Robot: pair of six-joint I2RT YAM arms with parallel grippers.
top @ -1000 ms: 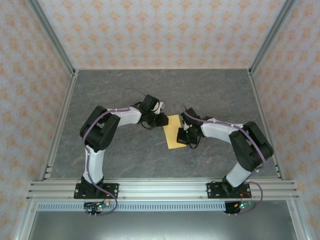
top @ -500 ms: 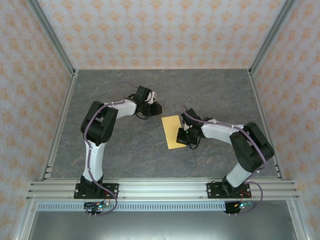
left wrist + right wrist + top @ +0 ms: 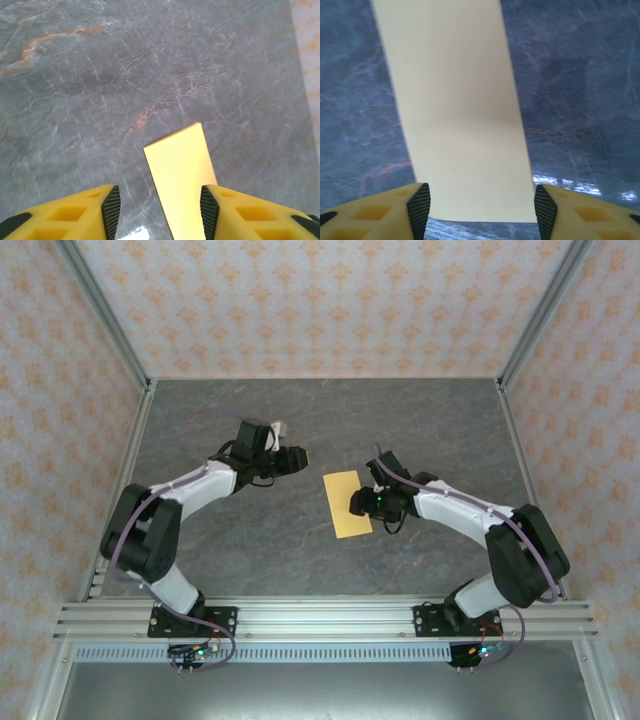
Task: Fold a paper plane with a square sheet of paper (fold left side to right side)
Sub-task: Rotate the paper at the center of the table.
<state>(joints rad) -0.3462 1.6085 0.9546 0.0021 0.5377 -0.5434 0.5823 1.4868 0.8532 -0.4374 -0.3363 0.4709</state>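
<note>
The square sheet of paper (image 3: 347,504) lies flat on the grey table as a narrow yellow rectangle, not in the shape of a paper plane. My right gripper (image 3: 358,505) hovers over its right edge. In the right wrist view it (image 3: 481,215) is open, and the paper (image 3: 455,105) stretches away below the fingers, untouched. My left gripper (image 3: 294,457) is off to the paper's upper left, apart from it. The left wrist view shows it (image 3: 160,212) open, with the paper (image 3: 182,175) on the table ahead between the fingertips.
The grey marbled table (image 3: 420,420) is bounded by aluminium frame rails (image 3: 320,618) in front and patterned walls on the other sides. Bare table lies around the paper on all sides.
The left arm has swung away to the left, off the paper, and its gripper has opened. The right gripper has opened and let go of the paper, which lies flat.
</note>
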